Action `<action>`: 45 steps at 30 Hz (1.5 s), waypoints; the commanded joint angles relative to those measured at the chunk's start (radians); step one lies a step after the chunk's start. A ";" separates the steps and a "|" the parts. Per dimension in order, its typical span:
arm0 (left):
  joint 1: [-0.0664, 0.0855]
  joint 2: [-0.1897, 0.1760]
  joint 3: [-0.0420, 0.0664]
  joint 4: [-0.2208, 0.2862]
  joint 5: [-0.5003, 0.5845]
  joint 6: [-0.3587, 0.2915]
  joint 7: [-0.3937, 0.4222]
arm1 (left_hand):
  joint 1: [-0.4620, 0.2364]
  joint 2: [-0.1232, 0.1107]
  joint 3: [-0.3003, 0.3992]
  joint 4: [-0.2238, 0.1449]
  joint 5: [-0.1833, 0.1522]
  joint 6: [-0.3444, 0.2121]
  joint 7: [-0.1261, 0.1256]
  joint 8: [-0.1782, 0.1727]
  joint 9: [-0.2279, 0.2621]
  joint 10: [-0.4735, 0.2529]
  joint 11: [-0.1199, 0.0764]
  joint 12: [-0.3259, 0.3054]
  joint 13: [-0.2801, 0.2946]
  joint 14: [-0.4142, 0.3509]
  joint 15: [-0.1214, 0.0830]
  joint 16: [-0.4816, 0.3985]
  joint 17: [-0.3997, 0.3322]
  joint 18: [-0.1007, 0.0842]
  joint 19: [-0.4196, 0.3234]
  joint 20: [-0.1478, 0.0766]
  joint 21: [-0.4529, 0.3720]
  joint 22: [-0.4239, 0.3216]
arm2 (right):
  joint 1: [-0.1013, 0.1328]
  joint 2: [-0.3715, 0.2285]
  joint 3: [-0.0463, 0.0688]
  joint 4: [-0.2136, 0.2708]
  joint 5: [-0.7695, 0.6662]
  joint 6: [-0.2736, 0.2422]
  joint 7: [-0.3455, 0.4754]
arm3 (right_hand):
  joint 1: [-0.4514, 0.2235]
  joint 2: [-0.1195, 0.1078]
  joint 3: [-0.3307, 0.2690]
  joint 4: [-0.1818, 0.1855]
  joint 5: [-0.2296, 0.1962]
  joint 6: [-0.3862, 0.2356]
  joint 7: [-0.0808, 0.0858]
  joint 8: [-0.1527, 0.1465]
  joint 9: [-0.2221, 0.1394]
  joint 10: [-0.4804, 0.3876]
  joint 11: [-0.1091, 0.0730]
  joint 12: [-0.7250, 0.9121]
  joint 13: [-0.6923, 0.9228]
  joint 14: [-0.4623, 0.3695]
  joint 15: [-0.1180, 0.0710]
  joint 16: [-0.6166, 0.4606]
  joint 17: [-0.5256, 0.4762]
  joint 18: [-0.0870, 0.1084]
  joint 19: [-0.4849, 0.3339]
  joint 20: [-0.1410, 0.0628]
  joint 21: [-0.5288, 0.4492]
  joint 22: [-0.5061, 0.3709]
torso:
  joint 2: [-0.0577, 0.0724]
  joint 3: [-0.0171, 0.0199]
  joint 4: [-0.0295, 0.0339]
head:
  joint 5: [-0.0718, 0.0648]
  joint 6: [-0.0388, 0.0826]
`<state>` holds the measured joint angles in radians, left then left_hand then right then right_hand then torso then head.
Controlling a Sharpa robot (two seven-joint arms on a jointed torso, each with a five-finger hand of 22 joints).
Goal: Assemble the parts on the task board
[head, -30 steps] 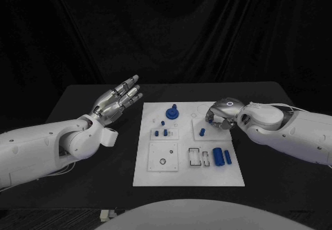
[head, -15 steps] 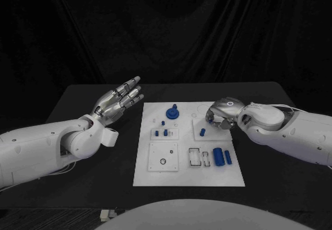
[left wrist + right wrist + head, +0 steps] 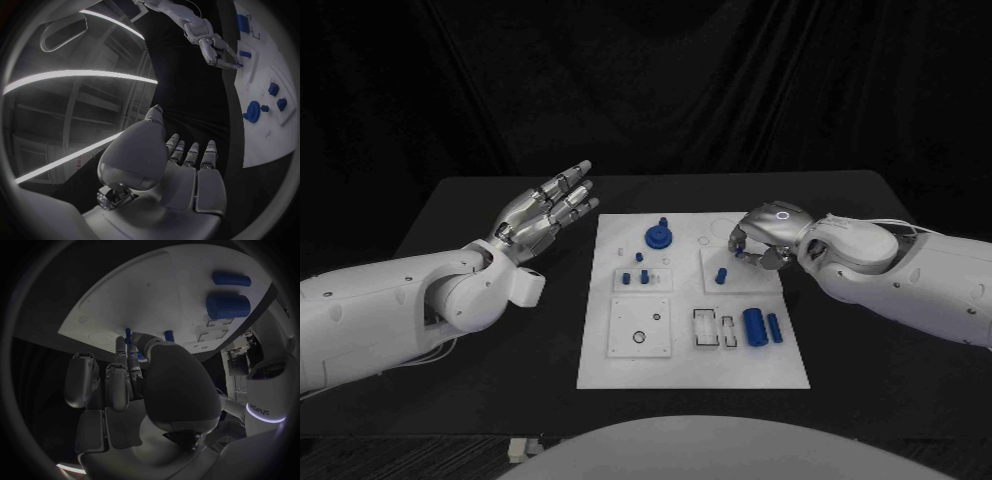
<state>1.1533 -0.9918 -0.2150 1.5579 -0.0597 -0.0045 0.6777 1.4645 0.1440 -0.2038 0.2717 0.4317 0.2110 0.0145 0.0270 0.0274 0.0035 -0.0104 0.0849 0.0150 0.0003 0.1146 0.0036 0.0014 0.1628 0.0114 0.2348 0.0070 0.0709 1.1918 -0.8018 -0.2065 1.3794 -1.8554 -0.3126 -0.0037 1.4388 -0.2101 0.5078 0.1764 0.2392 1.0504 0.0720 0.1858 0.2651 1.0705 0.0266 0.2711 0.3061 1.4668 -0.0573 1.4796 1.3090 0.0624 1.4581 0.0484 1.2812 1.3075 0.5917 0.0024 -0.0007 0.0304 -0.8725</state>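
The board (image 3: pixel 692 345), a white plate, lies in the middle of the black table (image 3: pixel 473 330) with small blue parts on it. The left hand (image 3: pixel 548 208) is raised beside the board's far left corner, fingers spread, holding nothing. The right hand (image 3: pixel 764 238) hangs curled over a small blue peg (image 3: pixel 721 274) near the far right corner; whether it pinches anything I cannot tell.

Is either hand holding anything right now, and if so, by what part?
The left hand holds nothing, fingers apart beside the task board. The right hand curls over a small blue peg; whether it grips it cannot be told.
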 commanded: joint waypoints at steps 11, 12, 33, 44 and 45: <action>-0.003 0.002 0.001 -0.003 -0.003 0.025 0.020 | 0.019 0.002 -0.008 -0.002 0.007 0.000 0.009 0.003 0.001 0.001 0.012 0.009 0.002 0.002 0.019 0.000 0.001 0.015 0.002 0.022 0.006 0.006 | 0.013 -0.042 0.001 0.055 -0.002 -0.041 -0.021 | -0.010 0.005 0.004 -0.004 -0.005 0.008 0.004 0.007 0.003 0.009 0.001 0.002 -0.001 0.074 -0.005 -0.002 0.168 -0.002 0.002 0.000 -0.002 0.184 | 0.000 -0.0002 -0.0004 | 0.007 0.000; -0.003 0.002 0.001 -0.003 -0.003 0.026 0.019 | 0.019 0.002 -0.008 -0.002 0.007 0.000 0.009 0.003 0.001 0.001 0.013 0.010 0.002 0.002 0.020 0.001 0.001 0.015 0.002 0.023 0.007 0.006 | 0.017 -0.046 0.001 0.063 -0.002 -0.042 -0.023 | -0.010 0.005 0.004 -0.004 -0.005 0.008 0.004 0.007 0.003 0.009 0.001 0.002 -0.001 0.074 -0.005 -0.003 0.167 -0.002 0.003 0.000 -0.002 0.184 | 0.000 -0.0002 -0.0003 | 0.008 0.000; -0.010 0.010 0.001 -0.017 -0.003 0.016 0.024 | -0.003 0.010 -0.029 0.018 -0.031 -0.006 0.003 0.002 0.000 0.002 0.022 0.014 0.002 0.000 -0.007 -0.004 -0.001 0.017 0.001 0.009 0.005 -0.003 | 0.078 -0.073 0.001 0.290 -0.002 -0.049 -0.055 | -0.007 0.005 0.009 -0.011 -0.006 0.008 0.010 0.009 0.007 0.015 0.005 0.001 -0.004 0.075 -0.004 -0.002 0.168 -0.002 0.003 0.000 0.000 0.184 | 0.000 -0.0013 0.0006 | 0.039 0.000; -0.025 -0.010 0.001 -0.012 -0.003 -0.015 0.045 | -0.004 0.011 -0.041 0.017 -0.034 0.012 0.030 0.005 0.002 0.004 0.029 0.023 0.003 0.000 -0.085 -0.004 -0.001 0.018 -0.004 -0.094 0.001 -0.023 | 0.030 -0.006 0.001 0.336 -0.026 -0.024 -0.056 | -0.010 0.004 0.011 -0.015 -0.012 0.002 0.016 0.006 0.009 0.016 0.010 -0.001 -0.007 0.074 -0.001 -0.003 0.167 -0.002 0.002 0.002 -0.004 0.183 | 0.001 -0.0001 0.0018 | 0.061 0.000; -0.026 -0.011 0.001 -0.012 -0.003 -0.015 0.045 | -0.003 0.012 -0.041 0.016 -0.032 0.013 0.032 0.005 0.002 0.003 0.029 0.023 0.003 0.000 -0.084 -0.004 -0.001 0.017 -0.004 -0.094 0.001 -0.023 | 0.027 -0.001 0.001 0.336 -0.027 -0.021 -0.056 | -0.010 0.004 0.011 -0.015 -0.012 0.002 0.016 0.006 0.009 0.016 0.010 -0.001 -0.007 0.074 -0.001 -0.003 0.167 -0.002 0.002 0.002 -0.004 0.183 | 0.001 -0.0003 0.0016 | 0.063 0.000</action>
<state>1.1289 -1.0032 -0.2150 1.5418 -0.0626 -0.0047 0.6770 1.4681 0.1561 -0.2383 0.2896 0.4001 0.2200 0.0414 0.0270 0.0284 0.0074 0.0150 0.1045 0.0176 -0.0015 0.0337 0.0036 0.0009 0.1785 0.0065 0.1476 0.0110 0.0485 1.2242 -0.8064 -0.2068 1.7121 -1.8622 -0.3486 -0.0385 1.4351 -0.2064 0.5188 0.1654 0.2313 1.0537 0.0826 0.1896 0.2724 1.0846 0.0340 0.2710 0.3000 1.4668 -0.0572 1.4795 1.3089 0.0625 1.4581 0.0485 1.2811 1.3080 0.5923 0.0014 0.0012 0.0881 -0.8725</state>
